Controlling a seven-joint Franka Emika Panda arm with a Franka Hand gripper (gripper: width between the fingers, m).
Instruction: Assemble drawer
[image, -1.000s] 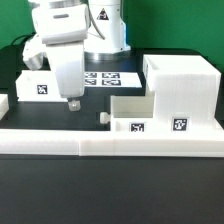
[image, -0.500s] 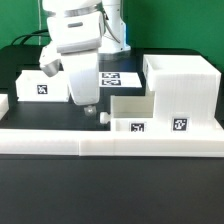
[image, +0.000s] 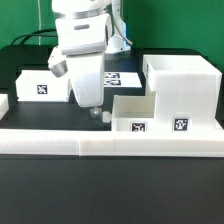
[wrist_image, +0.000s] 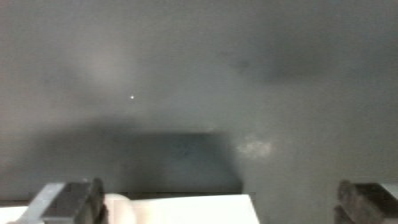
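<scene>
My gripper (image: 91, 106) hangs just above the dark table, close to the open end of a small white drawer box (image: 135, 113). A small knob (image: 101, 115) sticks out from the drawer box's end beside the fingertips. In the wrist view the gripper (wrist_image: 217, 204) is open, with its fingers (wrist_image: 71, 200) wide apart and nothing held. A white part's edge (wrist_image: 187, 210) shows between them, blurred. A tall white drawer casing (image: 181, 88) stands at the exterior view's right. Another white box part (image: 44, 84) stands at the left, behind the arm.
A long white rail (image: 110, 141) runs across the middle of the table. The marker board (image: 118, 77) lies flat behind the arm. A small white piece (image: 3, 104) sits at the far left edge.
The arm has moved toward the exterior view's right, from beside the left box to the open end of the small drawer box. The drawer box and its casing have shifted slightly to the right.
</scene>
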